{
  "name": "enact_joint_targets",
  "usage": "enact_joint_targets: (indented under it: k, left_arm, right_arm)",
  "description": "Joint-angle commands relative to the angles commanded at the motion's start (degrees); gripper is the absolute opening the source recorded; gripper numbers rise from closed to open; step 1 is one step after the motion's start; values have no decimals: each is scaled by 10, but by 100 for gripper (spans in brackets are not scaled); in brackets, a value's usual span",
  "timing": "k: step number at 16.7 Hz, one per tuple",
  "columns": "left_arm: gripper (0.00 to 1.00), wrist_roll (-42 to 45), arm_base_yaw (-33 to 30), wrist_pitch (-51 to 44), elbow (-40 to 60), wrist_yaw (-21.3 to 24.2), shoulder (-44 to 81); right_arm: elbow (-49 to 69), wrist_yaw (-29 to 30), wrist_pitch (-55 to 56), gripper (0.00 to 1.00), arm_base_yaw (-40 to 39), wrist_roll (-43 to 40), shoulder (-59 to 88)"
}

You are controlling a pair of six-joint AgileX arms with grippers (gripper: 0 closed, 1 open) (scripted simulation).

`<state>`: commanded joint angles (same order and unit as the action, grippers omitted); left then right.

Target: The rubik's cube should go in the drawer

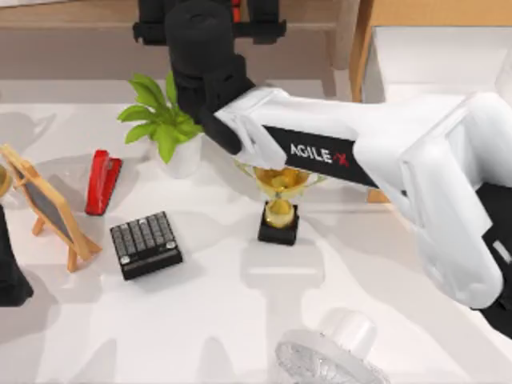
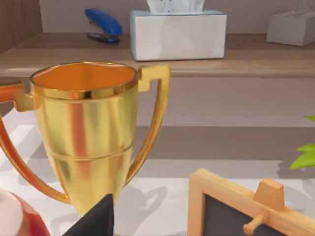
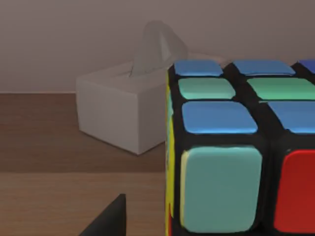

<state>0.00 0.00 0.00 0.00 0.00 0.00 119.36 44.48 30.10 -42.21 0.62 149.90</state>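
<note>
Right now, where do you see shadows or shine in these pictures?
Top view: the trophy, keypad and right arm cast soft grey shadows on the white table. Left wrist view: bright streaks glint on the trophy's gold cup. Right wrist view: the rubik's cube stickers look glossy.

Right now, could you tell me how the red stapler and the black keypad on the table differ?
The red stapler is narrow and long, lying nearly front to back; the black keypad is broad, flat and squarish, set slightly askew. The stapler is plain red; the keypad carries a grid of grey keys. Both lie on the table's left half.
</note>
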Motion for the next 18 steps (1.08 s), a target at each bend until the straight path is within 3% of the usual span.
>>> enact_joint_targets:
  k: [10, 18]
  left_arm:
    - [100, 0, 0, 0, 0, 0, 0]
    - [100, 0, 0, 0, 0, 0, 0]
  right_arm:
    - [0, 0, 0, 2, 0, 0, 0]
    - [0, 0, 0, 0, 0, 0, 0]
